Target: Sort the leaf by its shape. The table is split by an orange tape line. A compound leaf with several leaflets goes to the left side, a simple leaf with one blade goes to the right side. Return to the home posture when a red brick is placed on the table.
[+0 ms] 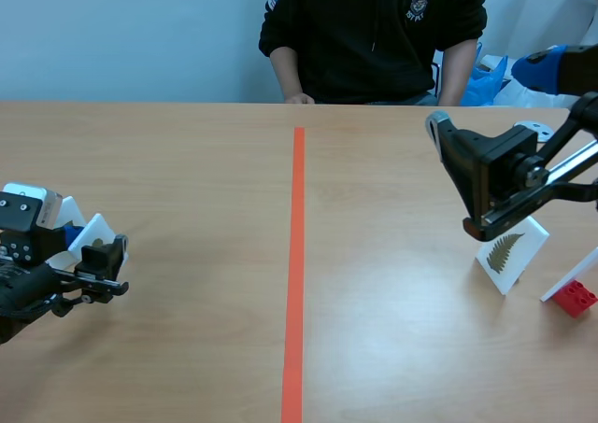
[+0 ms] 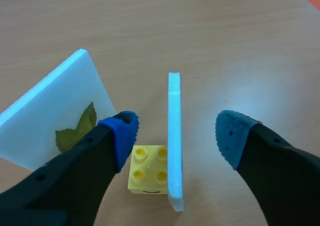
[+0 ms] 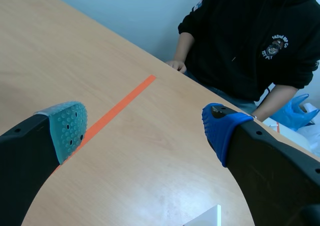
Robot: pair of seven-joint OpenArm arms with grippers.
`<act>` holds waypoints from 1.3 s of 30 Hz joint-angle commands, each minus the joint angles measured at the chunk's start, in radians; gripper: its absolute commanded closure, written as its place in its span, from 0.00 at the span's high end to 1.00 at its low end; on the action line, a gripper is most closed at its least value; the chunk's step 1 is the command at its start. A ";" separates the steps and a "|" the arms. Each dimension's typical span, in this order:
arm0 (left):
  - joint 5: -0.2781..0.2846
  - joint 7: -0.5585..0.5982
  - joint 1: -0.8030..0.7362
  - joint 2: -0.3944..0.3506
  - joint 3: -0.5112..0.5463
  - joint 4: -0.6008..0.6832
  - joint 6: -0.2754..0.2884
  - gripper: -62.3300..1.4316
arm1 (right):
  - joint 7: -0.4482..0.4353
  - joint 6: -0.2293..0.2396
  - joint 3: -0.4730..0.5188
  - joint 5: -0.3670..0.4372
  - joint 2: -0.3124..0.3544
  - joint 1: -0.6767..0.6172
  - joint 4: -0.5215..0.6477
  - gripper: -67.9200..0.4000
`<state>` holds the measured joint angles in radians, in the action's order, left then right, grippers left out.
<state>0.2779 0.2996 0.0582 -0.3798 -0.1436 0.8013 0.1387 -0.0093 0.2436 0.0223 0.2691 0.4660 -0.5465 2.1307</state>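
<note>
A white card (image 2: pixel 173 131) stands edge-on on a yellow brick (image 2: pixel 148 175), between the fingers of my open left gripper (image 2: pixel 176 136) and touching neither pad. Beside the left finger leans a second white card (image 2: pixel 55 111) carrying a single-bladed green leaf (image 2: pixel 77 131). In the scene view the left gripper (image 1: pixel 105 253) sits low at the near left among these cards (image 1: pixel 93 230). On the right side a white card with a feathery compound leaf (image 1: pixel 509 252) stands under my raised right gripper (image 1: pixel 455 176), which is open and holds nothing (image 3: pixel 145 131). A red brick (image 1: pixel 575 297) lies at the far right.
The orange tape line (image 1: pixel 296 274) runs down the table's middle. A person in a black hoodie (image 1: pixel 374 31) sits across the table with a hand (image 1: pixel 299 98) at the far edge. A tilted white card (image 1: pixel 570 275) rests by the red brick. A blue bag (image 1: pixel 486 79) is behind.
</note>
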 commanded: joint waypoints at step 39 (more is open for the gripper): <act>0.017 -0.092 -0.483 -0.122 0.079 1.031 0.007 0.94 | -0.016 -0.007 0.011 0.003 0.008 0.018 0.003 0.70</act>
<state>0.2886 0.1951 -0.4213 -0.5018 -0.0731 1.8301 0.1493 -0.0093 0.2436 0.0223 0.2691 0.4660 -0.5430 2.1307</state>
